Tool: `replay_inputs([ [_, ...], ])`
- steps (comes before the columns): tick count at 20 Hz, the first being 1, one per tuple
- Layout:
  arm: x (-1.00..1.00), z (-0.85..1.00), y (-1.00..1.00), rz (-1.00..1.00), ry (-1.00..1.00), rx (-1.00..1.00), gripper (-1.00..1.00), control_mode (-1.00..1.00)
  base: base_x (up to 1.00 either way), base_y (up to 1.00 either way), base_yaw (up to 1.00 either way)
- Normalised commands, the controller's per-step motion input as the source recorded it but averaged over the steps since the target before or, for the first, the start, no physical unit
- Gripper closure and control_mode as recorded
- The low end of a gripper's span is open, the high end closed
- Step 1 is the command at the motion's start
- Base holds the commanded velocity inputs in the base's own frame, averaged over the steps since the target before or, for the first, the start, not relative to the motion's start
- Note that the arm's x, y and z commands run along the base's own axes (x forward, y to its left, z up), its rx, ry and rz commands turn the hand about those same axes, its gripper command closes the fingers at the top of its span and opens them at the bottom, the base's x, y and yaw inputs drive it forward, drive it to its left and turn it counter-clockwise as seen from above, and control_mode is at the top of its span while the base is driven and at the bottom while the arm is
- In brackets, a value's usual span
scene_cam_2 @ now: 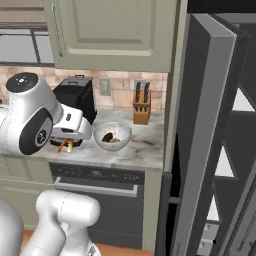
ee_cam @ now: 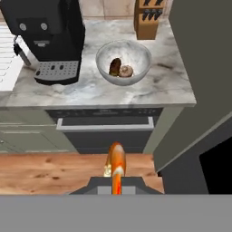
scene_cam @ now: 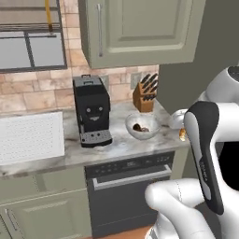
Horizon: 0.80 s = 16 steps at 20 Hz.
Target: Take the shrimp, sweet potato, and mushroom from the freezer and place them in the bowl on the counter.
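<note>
Above wooden floor (ee_cam: pixel 45 172), tool (ee_cam: pixel 117 181) clamps the shrimp (ee_cam: pixel 116 163).

The setting is presenting as a home kitchen: green cabinets (scene_cam: pixel 140 32) are hanging over a marbled counter (scene_cam: pixel 116 149) with brick backsplash (scene_cam: pixel 42 98), coffee machine (scene_cam: pixel 92 112), knife block (scene_cam: pixel 145 93) and built-in dishwasher (scene_cam: pixel 130 196).
</note>
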Motion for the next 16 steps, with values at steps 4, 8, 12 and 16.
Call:
replay_inputs([
  [4, 0.0, 0.0, 0.0, 0.0, 0.0, 0.0, 1.0, 1.0, 0.51, 0.06, 0.0],
  [8, 0.0, 0.0, 0.0, 0.0, 0.0, 0.0, 1.0, 1.0, 0.46, 0.21, 0.0],
  [12, 0.0, 0.0, 0.0, 0.0, 0.0, 0.0, 1.0, 1.0, 0.39, 0.29, 0.0],
  [16, 0.0, 0.0, 0.0, 0.0, 0.0, 0.0, 1.0, 1.0, 0.43, 0.2, 0.0],
])
